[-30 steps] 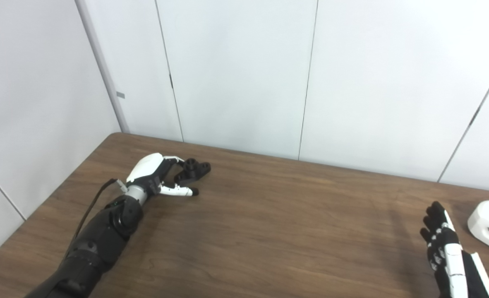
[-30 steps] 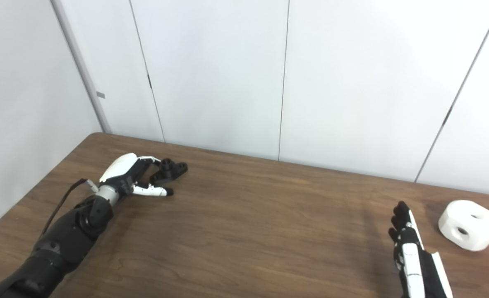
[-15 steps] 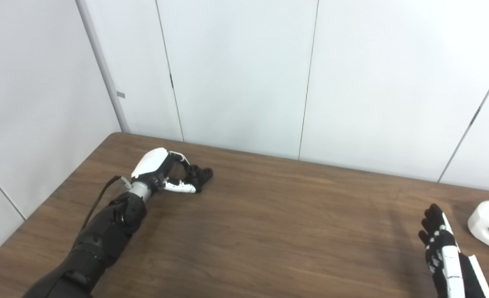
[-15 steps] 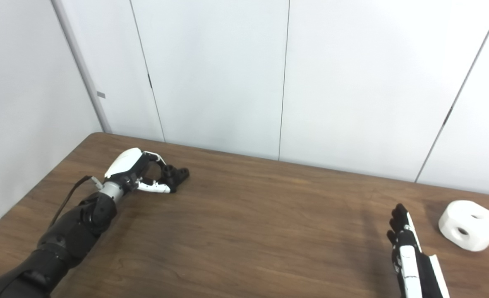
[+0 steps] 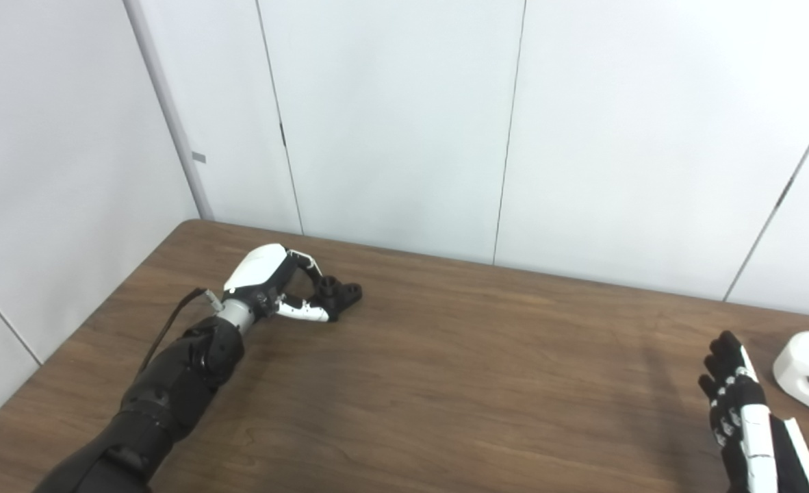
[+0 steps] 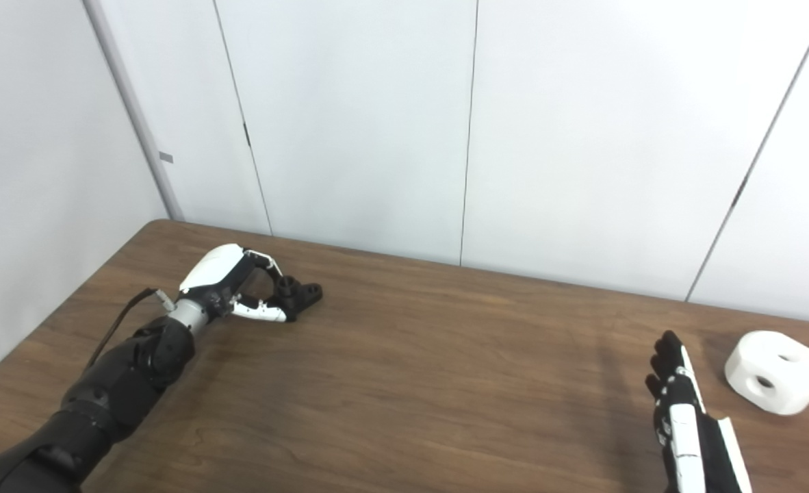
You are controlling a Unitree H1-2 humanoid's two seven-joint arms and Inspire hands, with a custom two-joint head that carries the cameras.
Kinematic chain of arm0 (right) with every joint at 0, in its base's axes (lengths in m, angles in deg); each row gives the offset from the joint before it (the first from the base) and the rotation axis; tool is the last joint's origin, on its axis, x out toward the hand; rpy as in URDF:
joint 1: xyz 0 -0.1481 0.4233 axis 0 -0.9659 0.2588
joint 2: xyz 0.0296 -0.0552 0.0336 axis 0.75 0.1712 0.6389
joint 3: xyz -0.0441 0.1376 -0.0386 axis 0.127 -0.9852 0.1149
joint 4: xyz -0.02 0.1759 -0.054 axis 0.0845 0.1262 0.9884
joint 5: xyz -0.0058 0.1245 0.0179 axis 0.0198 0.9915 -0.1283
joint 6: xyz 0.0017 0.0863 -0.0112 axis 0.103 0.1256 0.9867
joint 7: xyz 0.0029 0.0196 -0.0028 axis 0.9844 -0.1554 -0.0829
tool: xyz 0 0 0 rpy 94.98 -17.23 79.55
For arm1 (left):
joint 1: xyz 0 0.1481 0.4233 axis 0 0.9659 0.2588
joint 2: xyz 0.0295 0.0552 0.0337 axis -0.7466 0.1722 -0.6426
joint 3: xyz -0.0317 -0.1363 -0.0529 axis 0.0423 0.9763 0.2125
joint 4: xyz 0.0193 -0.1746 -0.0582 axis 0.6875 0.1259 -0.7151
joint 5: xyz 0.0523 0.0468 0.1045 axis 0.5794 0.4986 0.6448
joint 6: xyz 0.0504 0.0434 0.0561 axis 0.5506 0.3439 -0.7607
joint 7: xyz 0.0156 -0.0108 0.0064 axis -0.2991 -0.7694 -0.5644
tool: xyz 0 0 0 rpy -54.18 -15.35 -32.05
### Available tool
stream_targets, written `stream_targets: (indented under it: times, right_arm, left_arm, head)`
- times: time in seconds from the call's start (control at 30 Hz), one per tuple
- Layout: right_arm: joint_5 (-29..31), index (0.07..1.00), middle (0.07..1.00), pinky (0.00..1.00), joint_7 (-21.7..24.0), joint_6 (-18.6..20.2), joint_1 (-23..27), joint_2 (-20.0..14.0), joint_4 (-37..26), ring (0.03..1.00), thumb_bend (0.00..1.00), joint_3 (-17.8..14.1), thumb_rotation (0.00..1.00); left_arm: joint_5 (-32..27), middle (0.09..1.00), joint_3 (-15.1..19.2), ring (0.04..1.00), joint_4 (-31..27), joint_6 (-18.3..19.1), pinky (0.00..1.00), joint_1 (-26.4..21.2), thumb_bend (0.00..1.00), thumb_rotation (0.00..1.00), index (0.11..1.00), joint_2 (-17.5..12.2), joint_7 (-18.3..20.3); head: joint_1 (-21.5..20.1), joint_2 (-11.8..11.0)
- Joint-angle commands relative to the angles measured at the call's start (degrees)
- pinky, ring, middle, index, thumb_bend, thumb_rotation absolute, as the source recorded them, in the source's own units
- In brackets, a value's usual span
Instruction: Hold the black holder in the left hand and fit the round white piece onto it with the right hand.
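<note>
The small black holder [image 5: 345,294] lies on the brown table [image 5: 445,383] at the far left. My left hand [image 5: 267,281] reaches it from the left, fingers curled over its near end and thumb under it, shut on the holder. The holder still rests on the tabletop. The round white piece [image 6: 775,372], with holes in its top and side, sits at the far right of the table. My right hand [image 6: 678,404] hovers just left of it, open and flat with straight fingers, a gap apart from the piece.
White wall panels [image 5: 391,123] rise right behind the table's far edge, and another wall closes the left side. A thin cable [image 5: 172,325] runs along my left forearm. Bare wood spans the stretch between both hands.
My left hand has pushed forward and to the right and curled its fingers onto the holder, which has slid a little to the right. The right hand has barely shifted.
</note>
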Motion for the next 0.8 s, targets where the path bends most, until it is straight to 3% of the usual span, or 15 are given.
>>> stream_targets:
  times: [0.0, 0.13, 0.43, 0.77]
  right_arm:
    - [0.63, 1.0, 1.0, 1.0, -0.06, -2.28, 1.62, 0.15, -1.84, 1.0, 0.48, -0.26, 1.0]
    - [0.07, 1.0, 1.0, 1.0, -0.3, -2.63, 1.59, 0.37, -1.83, 1.0, 0.48, -0.06, 1.0]
    - [-0.64, 0.994, 1.0, 1.0, -0.21, -2.58, 1.31, 0.58, -2.37, 1.0, 0.49, 0.32, 1.0]
    - [-1.7, 0.982, 0.998, 1.0, -0.76, -1.7, 0.98, 1.23, -3.38, 1.0, 0.53, 0.98, 1.0]
  left_arm:
    - [-0.01, 0.678, 0.43, 0.822, -2.12, -1.53, 0.95, -1.46, 0.52, 0.05, 0.484, -1.78, -0.65]
    - [-0.17, 0.687, 0.5, 0.833, -4.81, -0.86, 0.95, -0.46, 0.52, 0.05, 0.483, -0.74, -0.01]
    - [-0.08, 0.693, -0.21, 0.883, -10.55, -3.11, 0.99, 1.42, 0.52, 0.05, 0.481, 2.72, 1.02]
    - [0.29, 0.712, -1.39, 0.933, -20.35, -1.25, 1.0, 3.93, 0.52, 0.05, 0.48, 7.13, 4.78]
  head:
    - [-0.05, 0.13]
    - [-0.77, 0.15]
    - [-2.85, 0.46]
    - [-6.52, 1.37]
